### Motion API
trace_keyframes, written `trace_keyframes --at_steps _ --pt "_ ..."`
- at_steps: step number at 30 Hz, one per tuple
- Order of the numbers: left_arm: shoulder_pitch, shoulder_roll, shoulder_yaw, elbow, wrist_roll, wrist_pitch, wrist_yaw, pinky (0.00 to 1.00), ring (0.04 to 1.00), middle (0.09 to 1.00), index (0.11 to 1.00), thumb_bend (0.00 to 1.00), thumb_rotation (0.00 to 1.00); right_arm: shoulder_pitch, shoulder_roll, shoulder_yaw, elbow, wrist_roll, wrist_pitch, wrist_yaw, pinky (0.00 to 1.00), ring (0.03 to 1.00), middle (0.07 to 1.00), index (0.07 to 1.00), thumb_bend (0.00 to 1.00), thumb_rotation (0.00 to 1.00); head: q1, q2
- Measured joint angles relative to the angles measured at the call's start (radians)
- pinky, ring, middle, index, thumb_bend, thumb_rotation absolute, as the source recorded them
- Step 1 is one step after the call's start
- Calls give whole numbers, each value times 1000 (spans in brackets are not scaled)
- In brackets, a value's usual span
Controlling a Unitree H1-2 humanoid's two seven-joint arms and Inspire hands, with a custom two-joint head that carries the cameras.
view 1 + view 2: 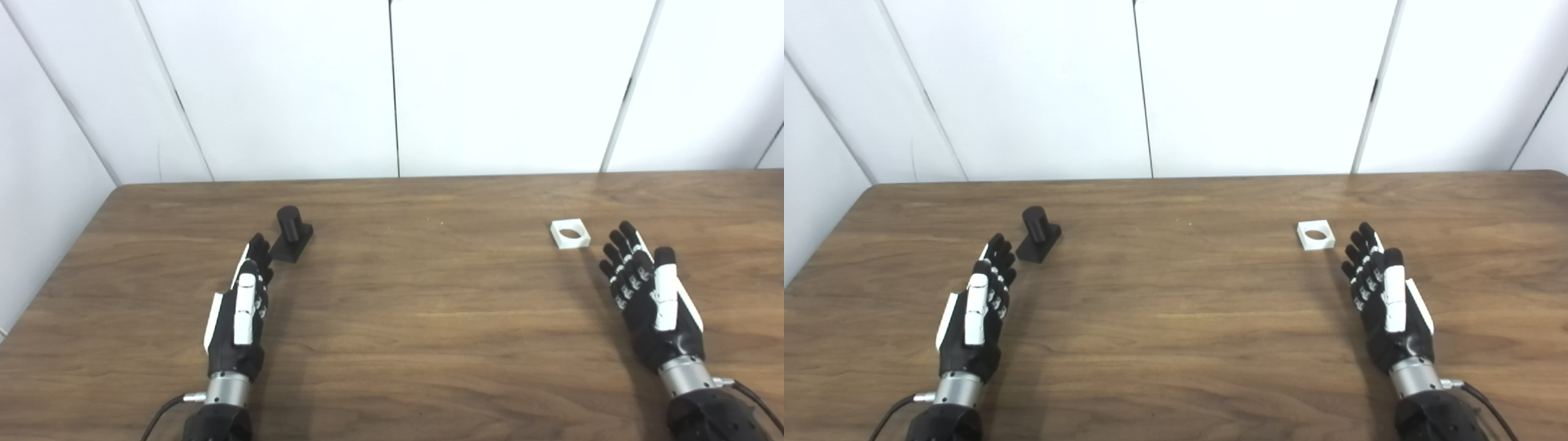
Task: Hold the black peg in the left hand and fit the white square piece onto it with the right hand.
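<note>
The black peg [291, 233], a short cylinder upright on a flat black base, stands on the wooden table [416, 294] at the left. My left hand [241, 306] is open and empty, fingers stretched out, its fingertips just short of the peg's base. The white square piece [570, 234] with a round hole lies flat on the table at the right. My right hand [649, 294] is open and empty, fingers extended, just to the right of and nearer than the white piece. Both also show in the right eye view: peg [1037, 234], white piece [1315, 235].
White wall panels [392, 86] stand behind the table's far edge. The table's left edge runs well to the left of the left arm. Cables trail from both wrists at the bottom.
</note>
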State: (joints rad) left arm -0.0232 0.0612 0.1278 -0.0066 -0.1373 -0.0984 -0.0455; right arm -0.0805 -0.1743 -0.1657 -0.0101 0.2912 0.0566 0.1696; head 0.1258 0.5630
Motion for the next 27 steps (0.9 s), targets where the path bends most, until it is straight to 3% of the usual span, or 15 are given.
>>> trace_keyframes --at_steps 14,27 --pt "-1 0 -1 0 5 0 3 1000 999 997 982 463 983 -7 -6 2 11 3 -4 17 1000 1000 1000 1000 649 1000 -5 8" --pt "-1 7 -15 -14 46 32 6 1000 1000 1000 992 536 836 -9 -7 3 11 4 -5 20 1000 1000 1000 1000 650 1000 3 14"
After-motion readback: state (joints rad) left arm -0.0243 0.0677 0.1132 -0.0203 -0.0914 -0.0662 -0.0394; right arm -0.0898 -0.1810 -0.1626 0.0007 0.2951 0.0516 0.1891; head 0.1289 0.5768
